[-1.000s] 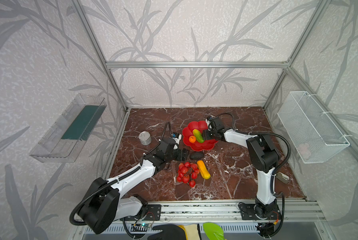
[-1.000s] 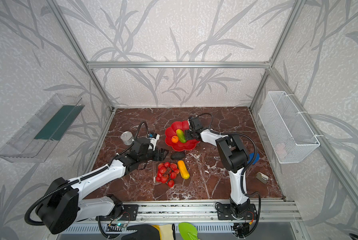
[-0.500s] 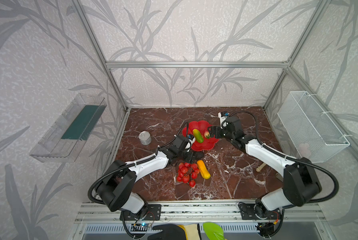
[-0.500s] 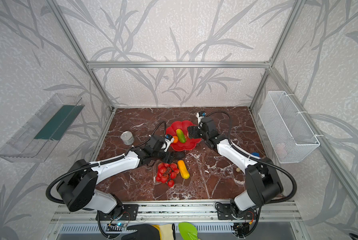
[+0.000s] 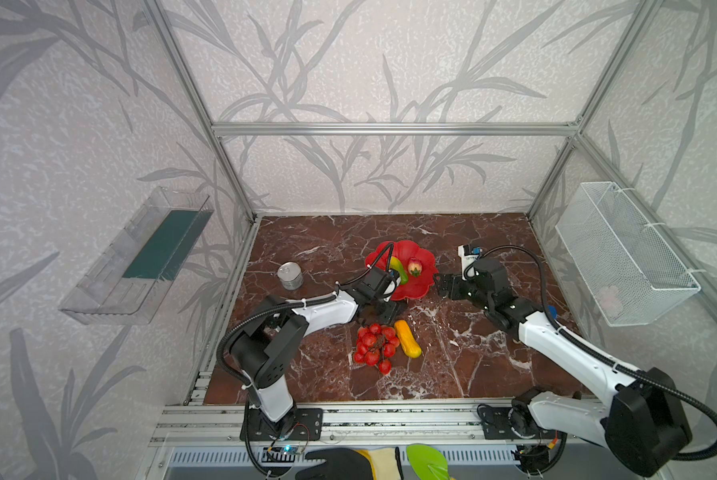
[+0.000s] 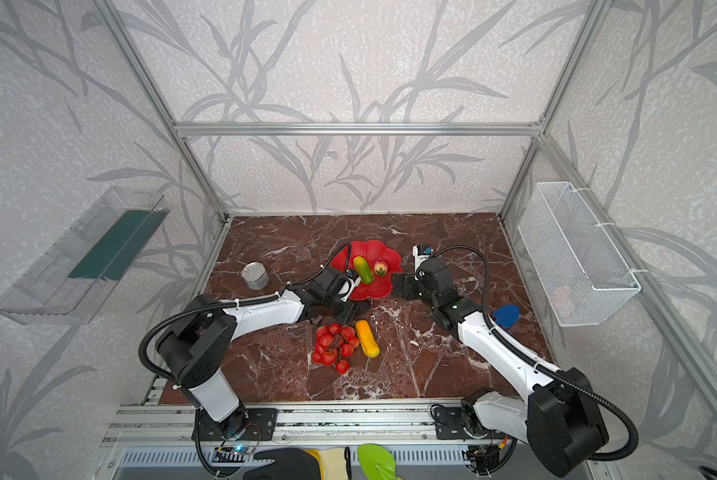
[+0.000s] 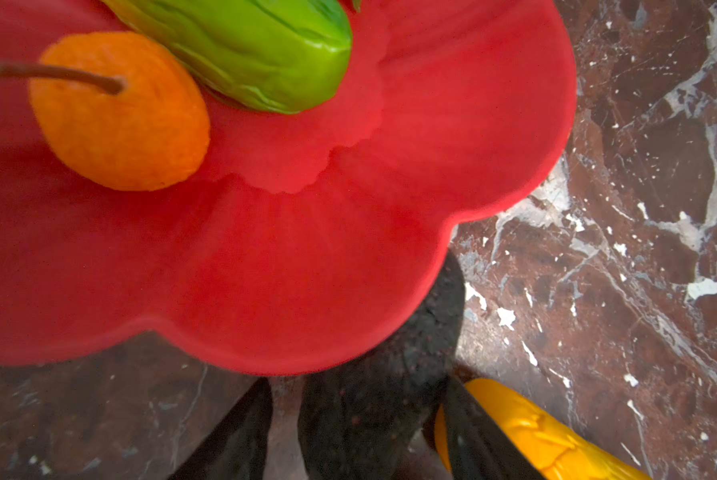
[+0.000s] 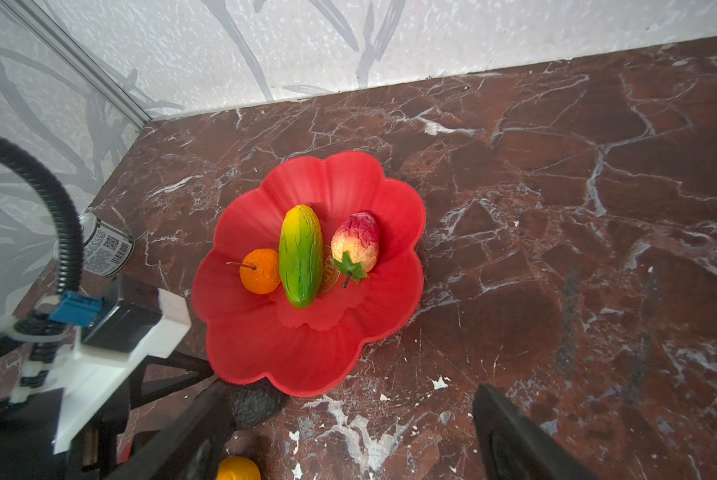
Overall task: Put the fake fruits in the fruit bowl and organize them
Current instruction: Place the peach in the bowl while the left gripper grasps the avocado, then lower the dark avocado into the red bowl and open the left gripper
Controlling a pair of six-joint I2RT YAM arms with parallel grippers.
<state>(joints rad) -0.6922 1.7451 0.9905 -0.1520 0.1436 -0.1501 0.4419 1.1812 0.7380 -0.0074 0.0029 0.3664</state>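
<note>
The fruit bowl is seen on the table at the centre of both top views. Three fake fruits are held in it: the green-yellow oblong lies between the orange ball and the red-pink berry. Just below the bowl's rim in a top view, the dark lump is flanked by the spread jaws of the left gripper, with a gap seen on one side. Lower in the frame, the bunch of red balls and the yellow-orange oblong lie side by side on the table. The jaws of the right gripper are spread wide, with nothing between them, just right of the bowl.
</note>
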